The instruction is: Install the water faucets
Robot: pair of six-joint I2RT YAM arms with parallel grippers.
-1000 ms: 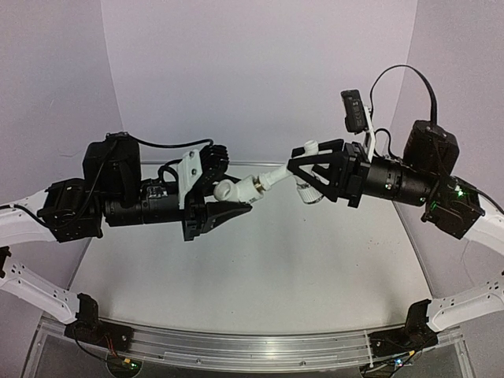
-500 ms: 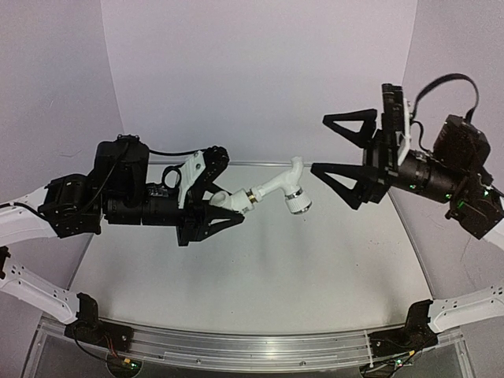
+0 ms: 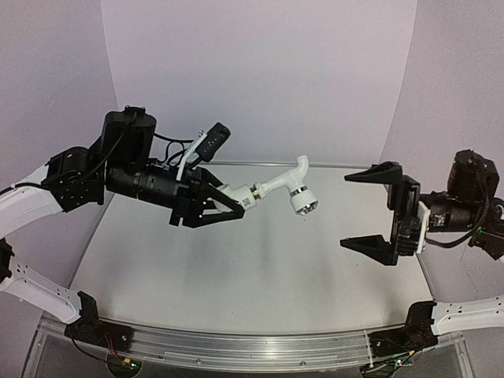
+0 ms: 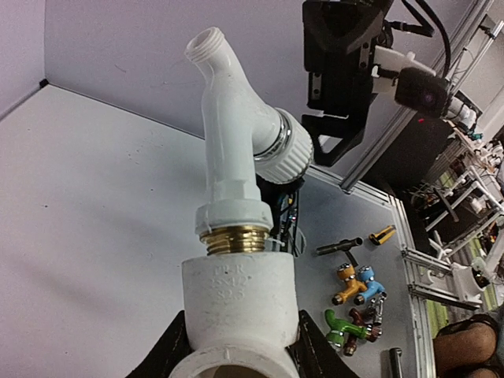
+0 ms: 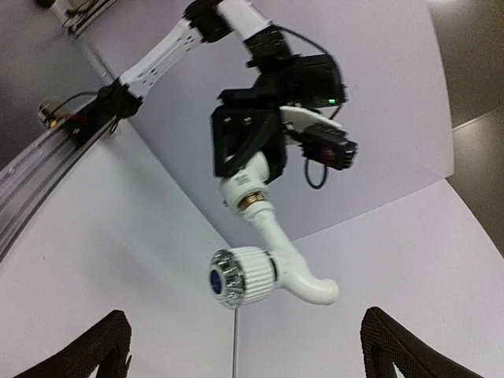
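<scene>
I am looking down on a pale grey table point(image 3: 260, 268) with white walls standing behind it and at both sides. Above it my two arms are reaching inward from opposite sides, and neither is touching the surface. The left arm point(image 3: 118, 177) is stretching in from the left, and the left claw point(image 3: 223, 203) is clenching on the short white cylindrical fitting point(image 3: 235, 195), holding it in the air over the table's left-centre. The right arm point(image 3: 465, 209) is hanging at the far right. The right claw point(image 3: 346, 211) is released, its two black fingers standing wide apart, one above the other, well clear of the faucet and gripping nothing. The white tap point(image 3: 279, 185) is sticking out of the fitting toward the right claw, tilting slightly upward, with its bent spout pointing up and away at the far end. Its round ribbed knob point(image 3: 303, 201) is hanging off the lower side near the spout. A brass-coloured threaded end point(image 4: 234, 236) is showing as a thin ring where the tap is meeting the fitting, so the two parts are sitting joined. In the left wrist view, a few small coloured taps point(image 4: 358, 303), orange, blue and green among them, are lying on a grey surface at the lower right.
</scene>
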